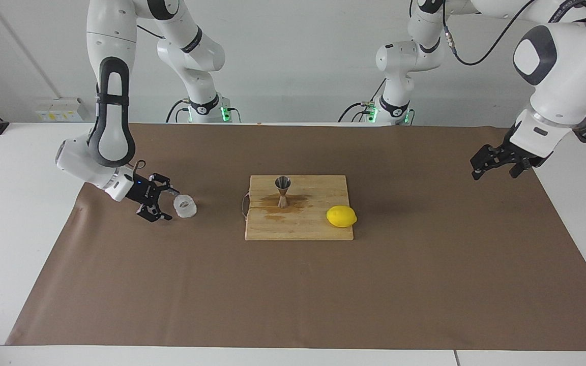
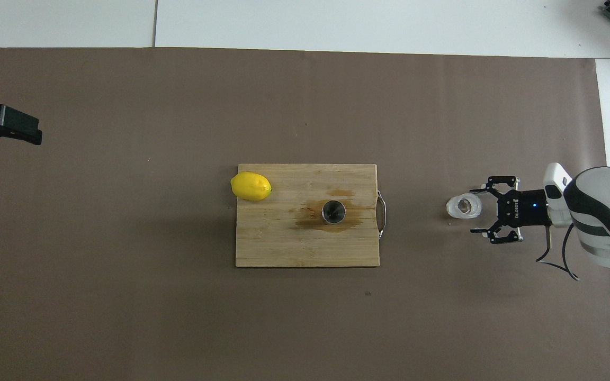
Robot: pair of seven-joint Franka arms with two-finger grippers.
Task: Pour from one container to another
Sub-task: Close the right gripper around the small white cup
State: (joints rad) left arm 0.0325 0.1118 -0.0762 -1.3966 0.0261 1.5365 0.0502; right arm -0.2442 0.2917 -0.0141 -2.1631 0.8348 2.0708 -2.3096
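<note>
The right gripper point(image 1: 167, 204) is sitting wide open beside the bumpy glass cup point(image 1: 185, 206) on the brown paper. The shiny steel jigger point(image 1: 283, 191) is standing on the wooden board point(image 1: 318, 230) near the round lemon point(image 1: 341, 216). The left gripper point(image 1: 496, 168) is moving, open.

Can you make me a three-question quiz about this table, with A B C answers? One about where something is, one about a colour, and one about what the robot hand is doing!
1. Where does the steel jigger stand?
A. on the wooden board
B. on the brown paper
C. in a gripper

2. What colour is the lemon?
A. green
B. yellow
C. red

3. How is the right gripper beside the glass cup?
A. shut on the cup
B. open, the cup not gripped
C. lifting the cup high

Answers:
1. A, it stands upright on the board, on a wet stain.
2. B, it is bright yellow at the board's edge.
3. B, its fingers are spread and the cup sits on the paper.
</note>
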